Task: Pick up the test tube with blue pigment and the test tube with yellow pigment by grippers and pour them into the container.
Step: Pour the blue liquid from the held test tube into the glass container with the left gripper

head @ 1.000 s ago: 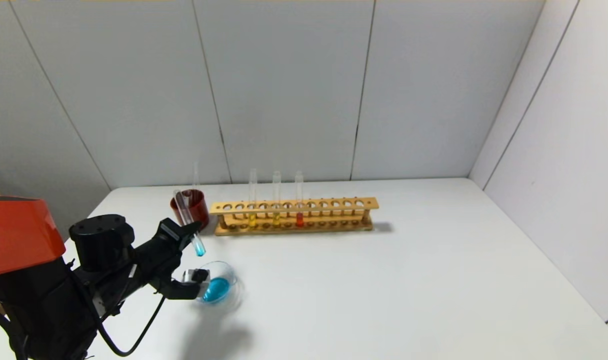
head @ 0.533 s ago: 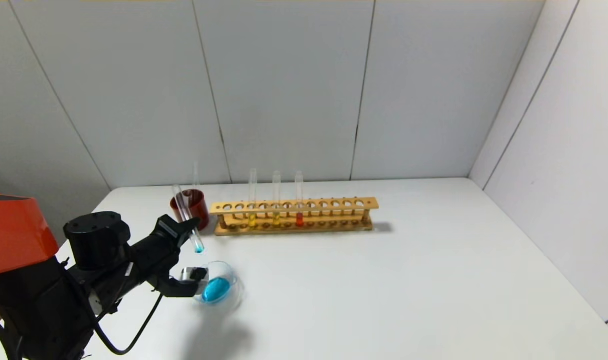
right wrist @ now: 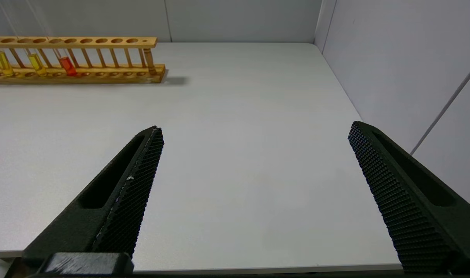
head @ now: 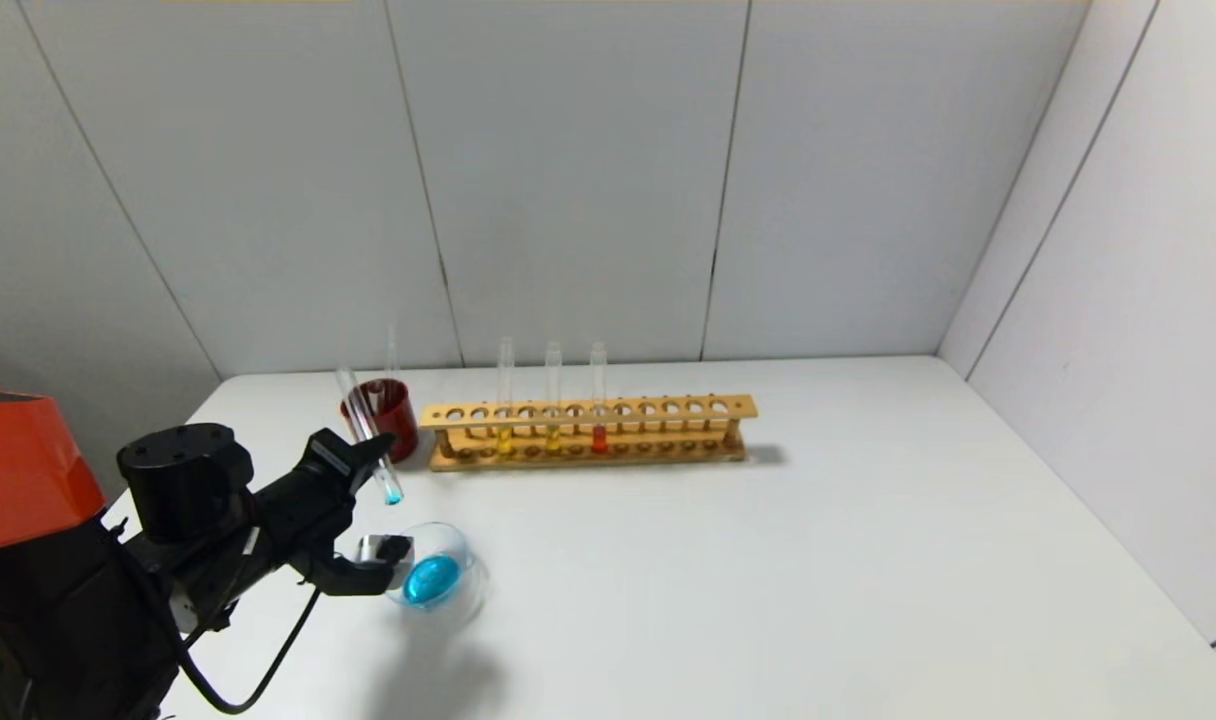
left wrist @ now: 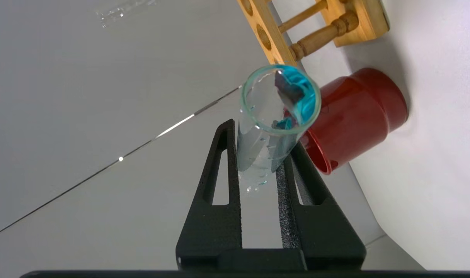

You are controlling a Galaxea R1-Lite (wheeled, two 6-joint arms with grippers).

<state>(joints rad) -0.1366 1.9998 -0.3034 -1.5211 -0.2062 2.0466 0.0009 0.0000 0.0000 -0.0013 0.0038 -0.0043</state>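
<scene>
- The container (head: 438, 570), a shallow clear glass dish, is sitting on the white table (head: 768, 560) near its front left and holding a pool of bright blue liquid.
- The dark red cup (head: 386, 415) is standing behind it, just beside the left end of the wooden rack (head: 588, 432).
- The rack is holding three upright tubes: the test tube with yellow pigment (head: 505, 400), a second yellow tube (head: 553, 398) and a red-orange tube (head: 598, 398).
- The test tube with blue pigment (head: 368, 432) is showing as a slim clear tube with only a small teal remnant at its open lower end, tilted slightly, mouth downward, above the table between the cup and the dish.
- The left gripper (head: 363, 470) is reaching forward from the left, its black fingers (left wrist: 223, 170) clamping the blue tube at mid-length.
- The right gripper (right wrist: 254, 162) is hanging over the right part of the table, well apart from the rack, its jaws spread wide and holding nothing.
</scene>
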